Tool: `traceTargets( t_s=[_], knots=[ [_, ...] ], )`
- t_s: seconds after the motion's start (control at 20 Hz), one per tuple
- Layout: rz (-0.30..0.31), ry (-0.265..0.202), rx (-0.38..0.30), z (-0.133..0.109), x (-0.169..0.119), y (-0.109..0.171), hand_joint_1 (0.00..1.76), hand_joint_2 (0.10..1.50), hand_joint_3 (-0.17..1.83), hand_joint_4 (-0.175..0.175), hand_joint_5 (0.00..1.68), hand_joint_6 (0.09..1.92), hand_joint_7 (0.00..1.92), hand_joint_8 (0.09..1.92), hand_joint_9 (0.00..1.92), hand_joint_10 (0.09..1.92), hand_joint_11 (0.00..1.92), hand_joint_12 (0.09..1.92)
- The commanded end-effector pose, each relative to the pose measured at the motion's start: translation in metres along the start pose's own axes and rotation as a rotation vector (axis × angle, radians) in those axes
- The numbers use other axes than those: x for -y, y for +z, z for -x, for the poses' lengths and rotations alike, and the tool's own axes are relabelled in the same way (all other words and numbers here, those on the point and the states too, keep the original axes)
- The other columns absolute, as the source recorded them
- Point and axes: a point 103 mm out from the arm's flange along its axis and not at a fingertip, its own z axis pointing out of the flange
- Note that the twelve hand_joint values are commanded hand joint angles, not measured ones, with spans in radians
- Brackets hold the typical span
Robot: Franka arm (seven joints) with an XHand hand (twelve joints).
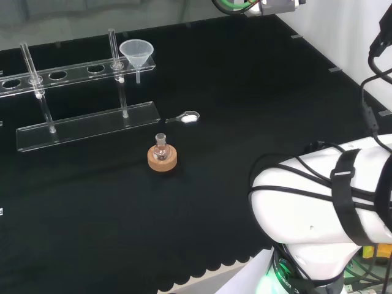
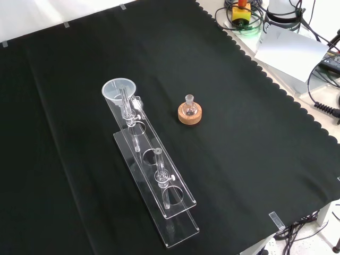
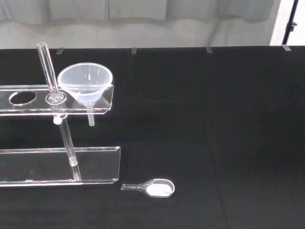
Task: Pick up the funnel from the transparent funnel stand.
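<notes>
A clear funnel (image 1: 136,52) sits upright in the end hole of a transparent stand (image 1: 86,126), at the right end of its upper shelf in the head view. Its stem hangs below the shelf. In the front view the funnel (image 2: 119,89) is at the far end of the stand (image 2: 178,231). Close up in the wrist view, the funnel (image 3: 86,83) rests in the shelf beside an upright clear post of the stand (image 3: 28,164).
A small round flask on a cork ring (image 1: 162,157) stands in front of the stand, also seen in the front view (image 2: 189,112). A clear scoop with white powder (image 1: 187,117) lies by the stand's base (image 3: 155,188). The arm's white link (image 1: 318,202) is at lower right.
</notes>
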Motion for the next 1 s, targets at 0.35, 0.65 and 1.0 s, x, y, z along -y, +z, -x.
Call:
traceTargets(
  t_s=[0.35,0.65,1.0],
  knots=[
    [0.007,0.005,0.018,-0.002,-0.003,0.001,0.0,1.23,0.38,-0.003,0.24,0.09,0.02,0.54,0.21,0.64,0.05,1.36],
    [-0.014,0.036,0.014,0.005,-0.014,0.008,0.0,1.23,0.37,-0.003,0.24,0.09,0.02,0.54,0.21,0.64,0.05,1.36],
    [-0.036,0.067,0.018,0.011,-0.043,0.029,0.0,1.23,0.36,-0.004,0.25,0.09,0.02,0.54,0.21,0.64,0.05,1.36]
  ],
)
